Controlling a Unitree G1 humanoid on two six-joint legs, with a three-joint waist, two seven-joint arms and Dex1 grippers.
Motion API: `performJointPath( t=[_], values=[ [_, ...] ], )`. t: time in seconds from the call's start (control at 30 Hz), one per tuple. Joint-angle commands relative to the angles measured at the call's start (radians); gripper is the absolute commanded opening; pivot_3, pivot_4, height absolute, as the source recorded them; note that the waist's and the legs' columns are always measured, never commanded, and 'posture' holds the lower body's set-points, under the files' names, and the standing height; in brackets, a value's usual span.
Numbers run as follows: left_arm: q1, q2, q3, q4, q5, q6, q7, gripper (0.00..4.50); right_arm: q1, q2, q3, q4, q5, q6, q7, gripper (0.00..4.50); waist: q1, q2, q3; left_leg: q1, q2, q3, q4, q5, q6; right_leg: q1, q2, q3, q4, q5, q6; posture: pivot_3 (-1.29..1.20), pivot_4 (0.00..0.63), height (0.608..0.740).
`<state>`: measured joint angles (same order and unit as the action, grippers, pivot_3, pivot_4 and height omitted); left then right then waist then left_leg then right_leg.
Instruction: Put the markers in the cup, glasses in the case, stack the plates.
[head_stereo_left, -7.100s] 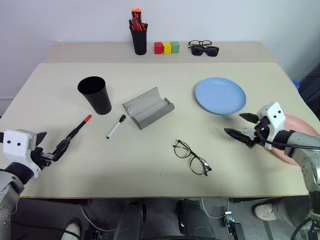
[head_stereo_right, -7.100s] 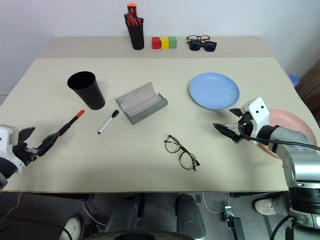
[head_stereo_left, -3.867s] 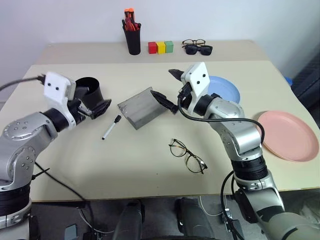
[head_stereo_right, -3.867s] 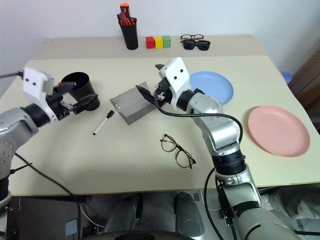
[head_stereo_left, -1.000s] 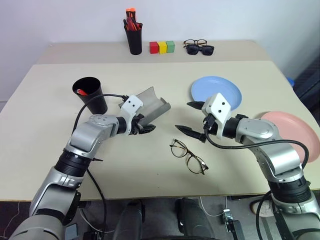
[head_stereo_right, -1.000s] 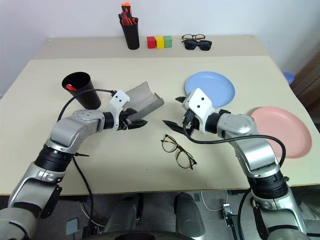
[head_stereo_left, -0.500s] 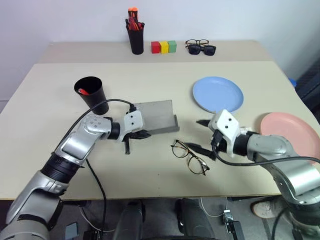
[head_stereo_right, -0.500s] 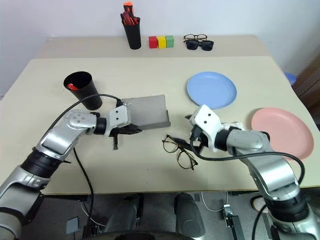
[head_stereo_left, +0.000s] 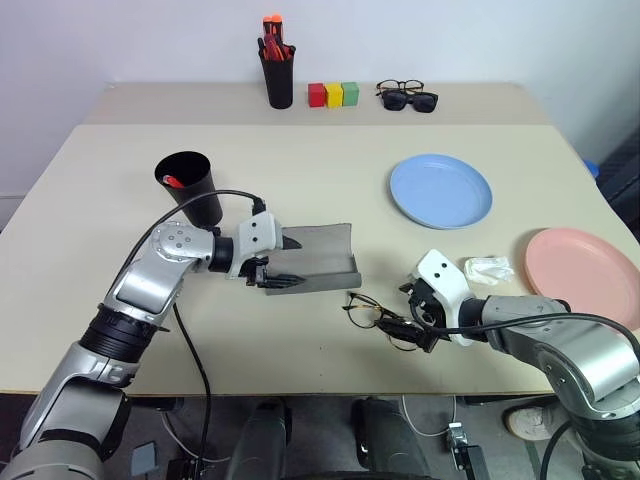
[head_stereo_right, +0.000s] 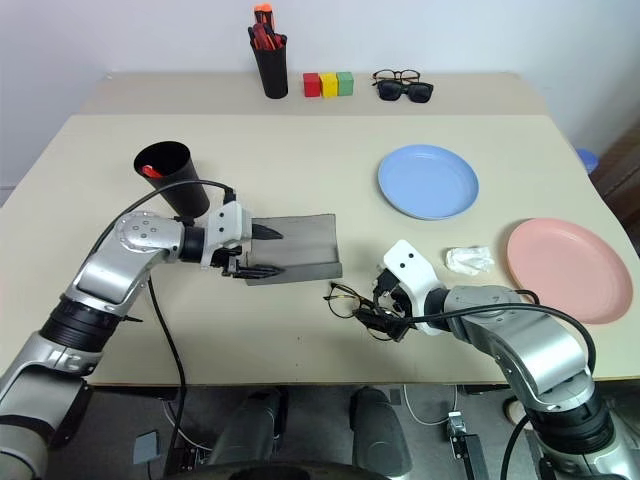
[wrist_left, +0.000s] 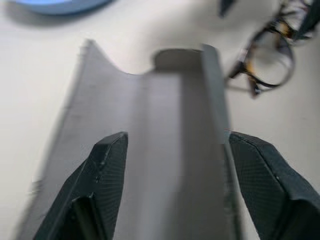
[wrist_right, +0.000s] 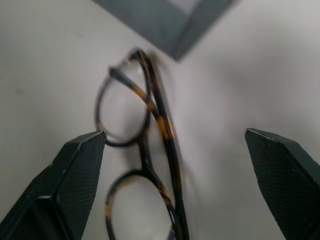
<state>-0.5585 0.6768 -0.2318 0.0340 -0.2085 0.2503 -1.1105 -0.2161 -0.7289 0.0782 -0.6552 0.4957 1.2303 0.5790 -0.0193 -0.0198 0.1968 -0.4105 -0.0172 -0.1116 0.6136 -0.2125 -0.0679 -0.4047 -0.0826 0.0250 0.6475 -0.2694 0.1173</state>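
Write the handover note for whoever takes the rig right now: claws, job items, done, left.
Left claw: open, fingers either side of the near end of the open grey case, holding nothing.
Right claw: open, down at the tortoiseshell glasses, which lie on the table just off the case's corner, not yet gripped.
Black cup: a red-capped marker shows inside; the second marker cannot be seen.
Blue plate and pink plate lie apart, unstacked.
Done: at least one marker in the cup, case open.
Left: glasses into the case, stack the plates, check the second marker.
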Motion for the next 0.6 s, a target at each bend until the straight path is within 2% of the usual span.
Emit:
performJointPath(
  t=[0.03, 0.17, 0.2, 0.23, 0.4, 0.6],
  values=[
    [0.046, 0.025, 0.083, -0.057, -0.02, 0.018, 0.038, 3.46, -0.001, -0.033, 0.011, -0.018, 0.002, -0.003, 0.008, 2.67, 0.001, 0.0, 0.0, 0.0, 0.0, 0.0, 0.0, 0.0, 0.0, 0.0, 0.0, 0.0, 0.0, 0.0, 0.0, 0.0, 0.15, 0.74],
    [0.136, 0.055, 0.15, -0.134, -0.034, 0.069, 0.083, 3.46, -0.015, -0.071, 0.018, -0.027, 0.018, -0.007, 0.036, 0.65, 0.0, 0.0, 0.0, 0.0, 0.0, 0.0, 0.0, 0.0, 0.001, 0.0, 0.0, 0.0, 0.0, 0.0, 0.0, 0.0, 0.15, 0.74],
    [0.145, 0.056, 0.155, -0.145, -0.034, 0.075, 0.09, 3.46, -0.017, -0.076, 0.021, -0.028, 0.019, -0.01, 0.038, 0.25, 0.002, -0.001, 0.0, 0.001, 0.001, 0.0, 0.0, 0.0, 0.001, 0.001, 0.0, 0.0, 0.0, 0.0, 0.0, 0.0, 0.15, 0.74],
    [0.158, 0.056, 0.17, -0.162, -0.042, 0.091, 0.104, 3.46, -0.024, -0.083, 0.025, -0.028, 0.016, -0.016, 0.038, 0.1, 0.003, -0.001, -0.001, 0.001, 0.001, -0.001, 0.0, 0.0, 0.001, 0.002, 0.0, 0.0, 0.0, 0.0, 0.0, 0.0, 0.15, 0.74],
    [0.274, 0.078, 0.282, -0.261, -0.076, 0.168, 0.175, 3.46, -0.114, -0.137, 0.061, -0.045, -0.033, -0.132, 0.062, 0.1, -0.003, -0.001, 0.0, 0.002, 0.0, 0.0, 0.001, 0.0, 0.001, 0.002, 0.0, 0.0, -0.001, 0.0, 0.0, 0.0, 0.15, 0.74],
    [0.415, 0.117, 0.397, -0.326, -0.106, 0.218, 0.211, 3.46, -0.412, -0.08, 0.143, 0.06, -0.026, -0.288, 0.214, 0.1, -0.017, 0.0, 0.0, 0.001, 0.002, 0.001, 0.0, 0.0, 0.001, 0.0, 0.001, 0.0, 0.0, 0.0, -0.001, 0.0, 0.15, 0.74]
  ],
)
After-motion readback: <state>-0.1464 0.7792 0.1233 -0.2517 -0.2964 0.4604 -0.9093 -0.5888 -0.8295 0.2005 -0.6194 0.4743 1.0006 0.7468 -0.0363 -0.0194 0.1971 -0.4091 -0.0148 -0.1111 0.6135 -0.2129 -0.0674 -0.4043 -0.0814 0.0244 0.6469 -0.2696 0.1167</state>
